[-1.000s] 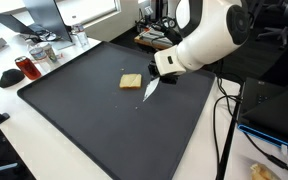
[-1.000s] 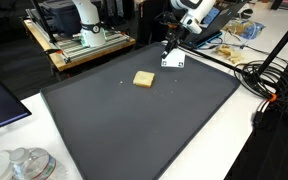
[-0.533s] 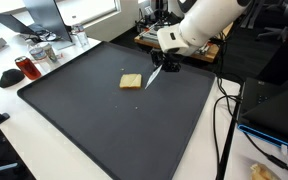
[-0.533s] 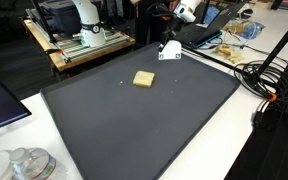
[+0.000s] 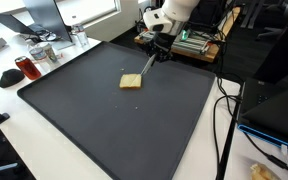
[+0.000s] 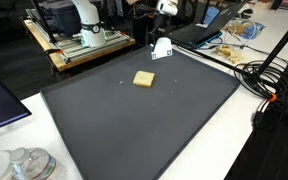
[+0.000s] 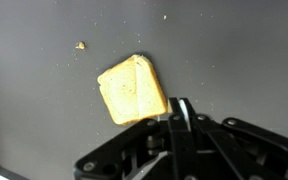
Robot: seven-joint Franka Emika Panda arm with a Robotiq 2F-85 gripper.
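We are looking down on the mat (image 5: pixel 94 125) in both exterior views, from high up and some way off. In an exterior view we are standing at its near left corner, facing its far right; in an exterior view we are facing the mat (image 6: pixel 134 135) from a different side. From the wrist we are looking straight down, very near, and all three views are sharing the toast (image 7: pixel 132 90).
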